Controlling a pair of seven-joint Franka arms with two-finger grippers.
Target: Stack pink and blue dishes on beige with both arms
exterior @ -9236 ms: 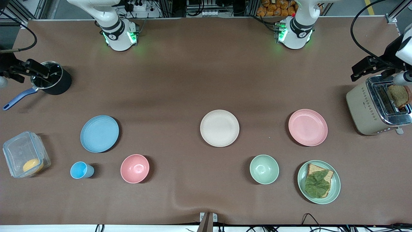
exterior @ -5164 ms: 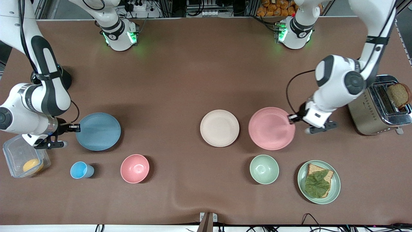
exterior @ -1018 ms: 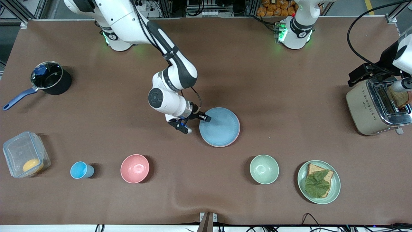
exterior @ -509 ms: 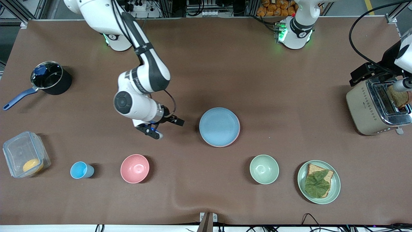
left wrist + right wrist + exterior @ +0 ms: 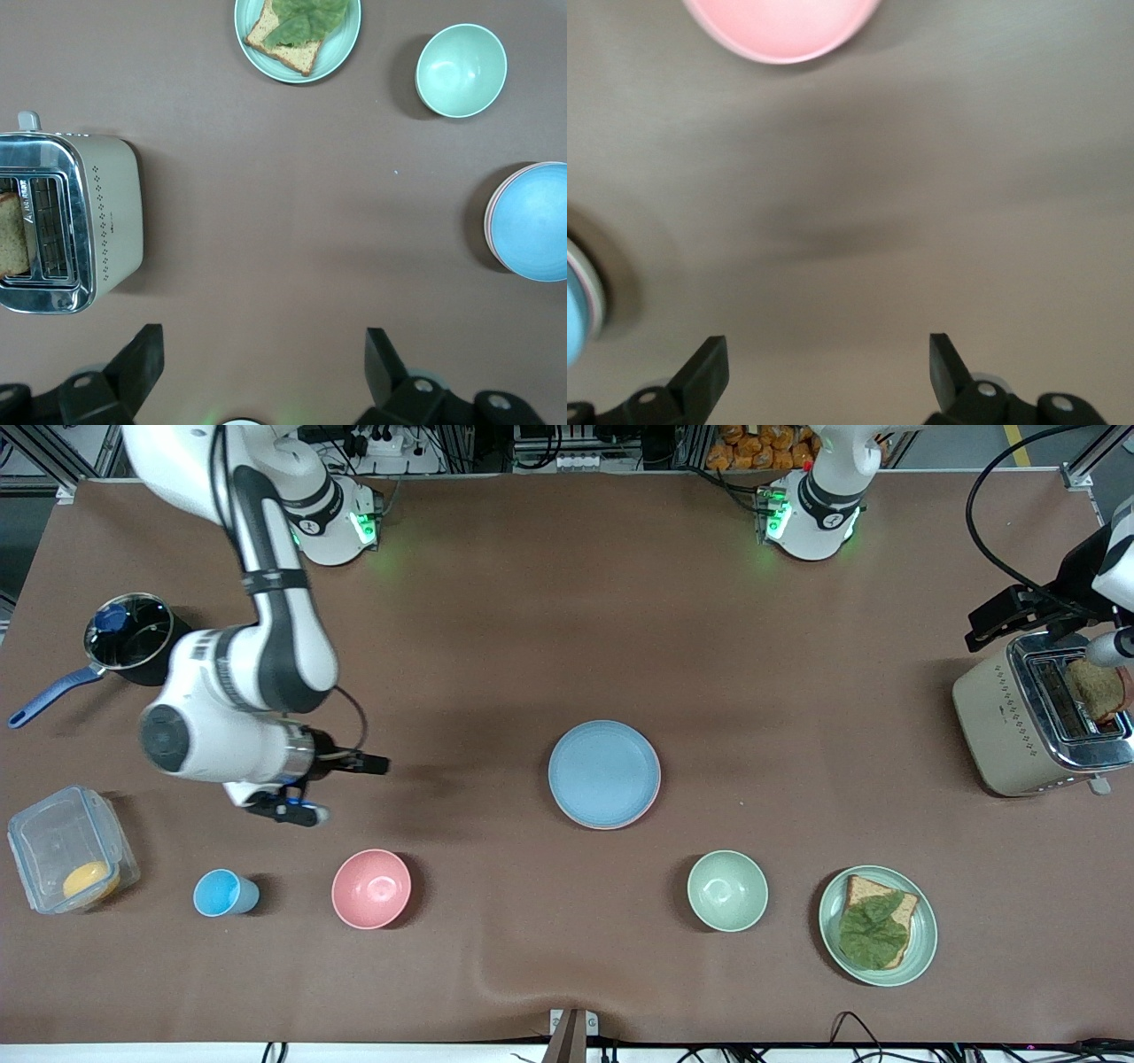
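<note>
The light blue plate [image 5: 604, 773] lies on top of a stack in the middle of the table. Only a thin rim of the pink plate [image 5: 487, 220] shows under the blue plate [image 5: 533, 221]. The beige plate is beneath both, its rim still showing. My right gripper [image 5: 341, 788] is open and holds nothing. It hangs over bare table, well off the stack toward the right arm's end, and its wrist view catches the blue plate [image 5: 572, 329] at the frame's edge. My left gripper [image 5: 1041, 638] waits open and empty [image 5: 266, 354] high beside the toaster.
A toaster [image 5: 1001, 726] with bread stands at the left arm's end. Nearer the camera are a green bowl [image 5: 727, 890], a green plate [image 5: 926, 930] with a sandwich, a pink bowl [image 5: 371, 888] and a blue cup [image 5: 226, 893]. A pot [image 5: 133, 642] and a clear container [image 5: 66, 841] sit at the right arm's end.
My right gripper has let go of the blue plate on the stack and drawn back toward the right arm's end. The left arm has stayed by the toaster.
</note>
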